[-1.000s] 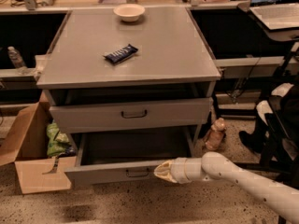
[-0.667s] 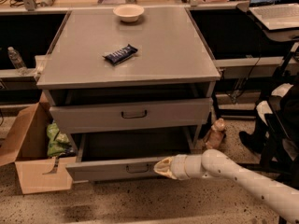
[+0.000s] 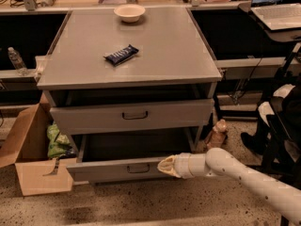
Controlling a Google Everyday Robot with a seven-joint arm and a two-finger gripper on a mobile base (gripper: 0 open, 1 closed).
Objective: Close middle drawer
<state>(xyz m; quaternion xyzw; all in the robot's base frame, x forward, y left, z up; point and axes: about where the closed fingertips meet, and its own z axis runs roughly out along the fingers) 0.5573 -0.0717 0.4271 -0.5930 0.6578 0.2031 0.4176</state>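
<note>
The middle drawer [image 3: 103, 171] is pulled out below the taller top drawer [image 3: 94, 119]. Its low grey front has a small dark loop handle [image 3: 138, 168] at centre, and its dark inside looks empty. My gripper [image 3: 163, 166] comes in from the lower right on a white arm. Its cream tip is against the drawer front, just right of the handle. The fingers look shut together in a point and hold nothing. The lowest drawer is hidden under the open one.
On the cabinet top [image 3: 178, 60] lie a dark snack bar [image 3: 121, 54] and a pale bowl [image 3: 129, 12]. An open cardboard box [image 3: 33, 164] with green bags stands left. A small bottle [image 3: 217, 132] stands on the floor right, near a chair [image 3: 282, 121].
The gripper tip and the middle drawer front have shifted slightly back toward the cabinet. Nothing else has moved.
</note>
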